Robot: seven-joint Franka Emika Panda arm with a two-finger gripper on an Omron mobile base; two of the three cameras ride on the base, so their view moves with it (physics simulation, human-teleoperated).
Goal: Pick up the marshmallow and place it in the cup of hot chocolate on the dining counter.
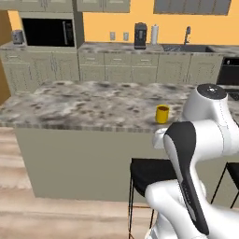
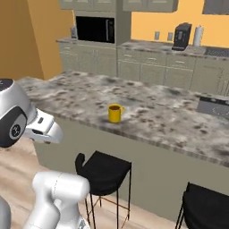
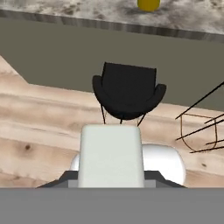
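In the hand view a white, soft-looking block, the marshmallow (image 3: 111,153), sits right in front of the camera, and my gripper (image 3: 110,180) is shut on it, with dark finger tips showing at either side of its base. The yellow cup of hot chocolate (image 1: 162,114) (image 2: 115,113) stands near the front edge of the dining counter (image 1: 84,105) (image 2: 170,116). In the hand view the cup (image 3: 148,4) is cut off at the top edge, far ahead of the marshmallow. My hand hangs in front of the counter, higher than its top.
A black stool (image 1: 149,172) (image 2: 105,170) (image 3: 128,89) stands at the counter below the cup, and a second stool (image 2: 205,208) to its right. Wood floor (image 3: 39,113) lies below. Wall counters with microwave (image 1: 49,31) and coffee machine (image 1: 140,35) stand behind.
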